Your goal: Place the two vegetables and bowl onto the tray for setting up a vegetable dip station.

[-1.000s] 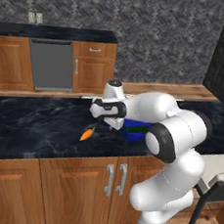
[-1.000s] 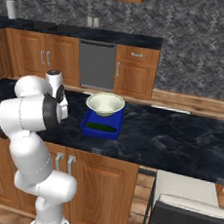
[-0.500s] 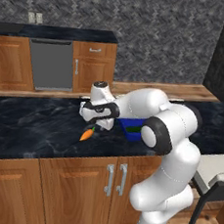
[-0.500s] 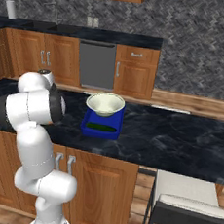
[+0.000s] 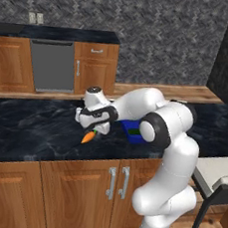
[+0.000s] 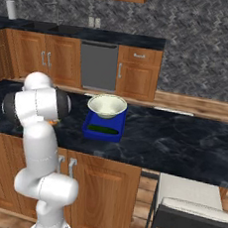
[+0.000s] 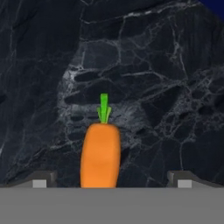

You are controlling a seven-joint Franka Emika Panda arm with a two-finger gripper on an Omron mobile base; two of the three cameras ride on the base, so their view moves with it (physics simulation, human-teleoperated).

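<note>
carrot (image 7: 100, 154): lying on the dark table (image 5: 29, 126), apart from the tray, green tip pointing away from your hand camera.
end effector (image 7: 109, 179): you are hovering it low over the carrot with jaws spread wide and holding nothing, one fingertip each side so the carrot is sitting centred for a grasp.
tray (image 6: 90, 131): already carrying the bowl (image 6: 107, 105) and the dark green vegetable (image 6: 103, 129), so the carrot is looking like the last piece.

We see the carrot (image 7: 100, 153) on the table (image 6: 182, 143) left of the tray (image 6: 103, 130); bowl (image 6: 107, 105) and cucumber (image 6: 102, 129) in the tray.
</note>
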